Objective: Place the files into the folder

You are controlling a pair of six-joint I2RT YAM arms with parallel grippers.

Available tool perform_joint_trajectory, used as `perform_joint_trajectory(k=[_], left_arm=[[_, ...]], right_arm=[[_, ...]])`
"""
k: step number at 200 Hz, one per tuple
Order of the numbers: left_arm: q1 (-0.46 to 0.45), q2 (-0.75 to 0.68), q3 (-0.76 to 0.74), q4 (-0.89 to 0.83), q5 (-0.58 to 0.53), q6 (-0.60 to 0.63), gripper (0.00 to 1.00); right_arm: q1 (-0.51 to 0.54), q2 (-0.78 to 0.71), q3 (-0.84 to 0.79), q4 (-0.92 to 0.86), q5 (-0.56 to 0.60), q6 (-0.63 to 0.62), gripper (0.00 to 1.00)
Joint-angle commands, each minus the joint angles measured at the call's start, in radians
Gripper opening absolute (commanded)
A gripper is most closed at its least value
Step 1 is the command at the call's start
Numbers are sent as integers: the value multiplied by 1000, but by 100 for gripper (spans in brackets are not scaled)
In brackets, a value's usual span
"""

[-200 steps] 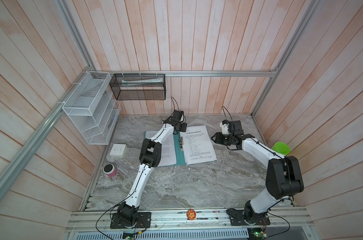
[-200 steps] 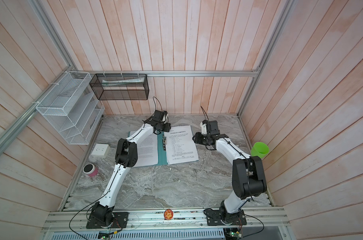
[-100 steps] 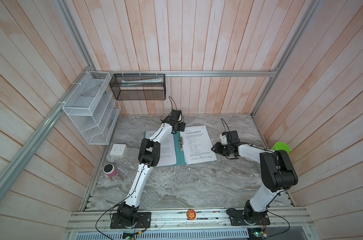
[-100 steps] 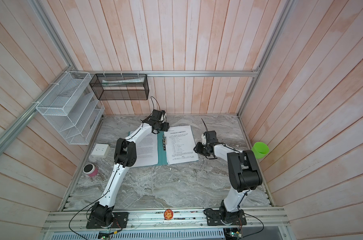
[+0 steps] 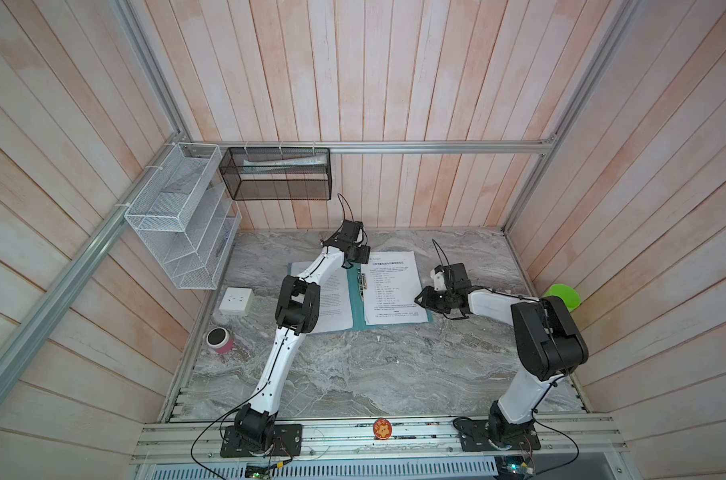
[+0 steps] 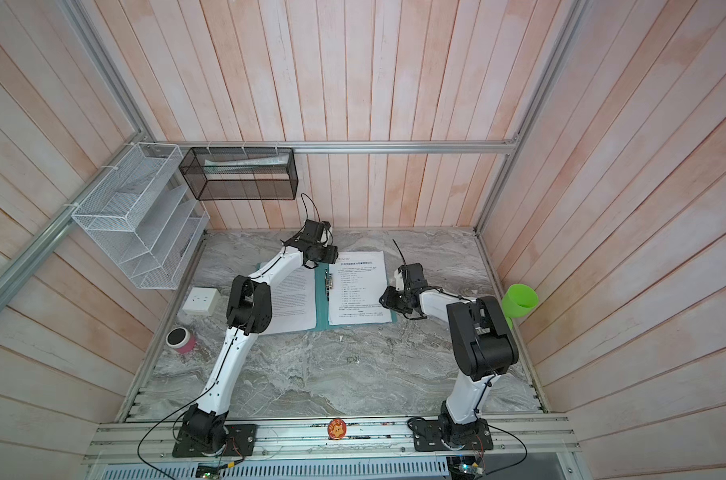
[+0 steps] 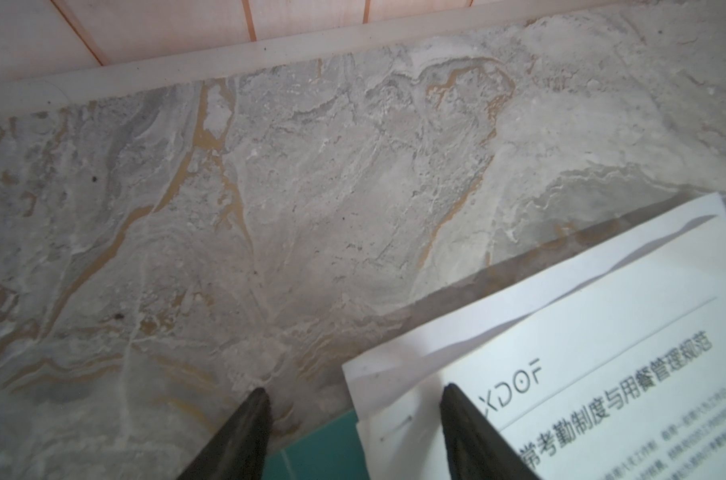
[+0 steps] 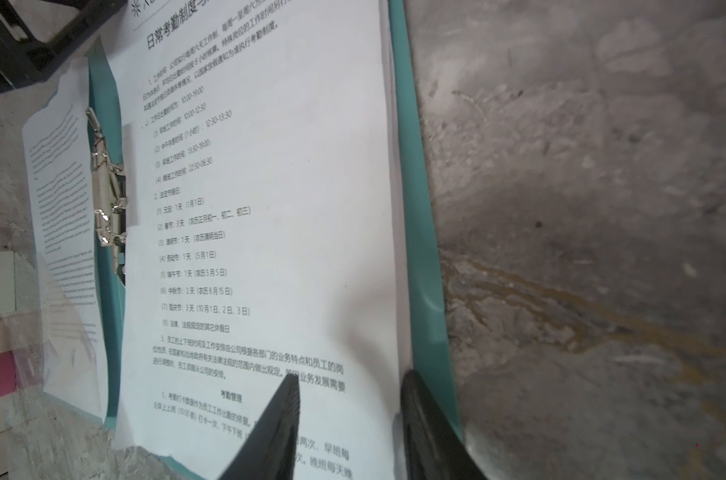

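The left gripper [image 7: 353,388] is open quite wide and holds nothing. One of its dark fingers [image 7: 245,436] is over the grey marble tabletop [image 7: 311,187], just beside the far edge of the thin teal-green file folder [image 7: 319,453]. The other finger is over the far corner of the white paper sheets with black print [image 7: 581,324], so this corner lies between the two fingers.

The right gripper [image 8: 351,374] is only partly open and nothing is clamped in it. One finger is above the top sheet and the other is above the bare outer strip of the folder. The side edge of the paper is between them. I cannot tell if the tips touch the paper.

In a top view the folder [image 5: 356,309] lies open and flat on the tabletop, between the two grippers. The sheets [image 5: 394,286] lie on its right cover and reach a little over its far edge. One more printed sheet [image 5: 334,301] lies on the left cover, partly under the left arm. The shiny metal clip [image 8: 107,187] is on the spine, between the two.

Left of the folder are a white square socket block [image 5: 235,301] and a pink round can with a dark top [image 5: 219,341]. A bright green plastic cup [image 5: 563,296] is at the right wall.
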Motion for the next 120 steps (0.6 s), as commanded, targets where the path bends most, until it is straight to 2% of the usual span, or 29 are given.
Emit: perform_joint_trajectory(k=[1, 71, 120], left_arm=[[1, -34, -33, -5, 12, 4, 67], [3, -55, -67, 13, 22, 8, 66], [5, -135, -137, 51, 8, -8, 70]], right_arm=[[-3, 6, 29, -22, 23, -21, 39], [-56, 44, 150, -69, 51, -69, 43], [-87, 239, 350, -46, 24, -82, 46]])
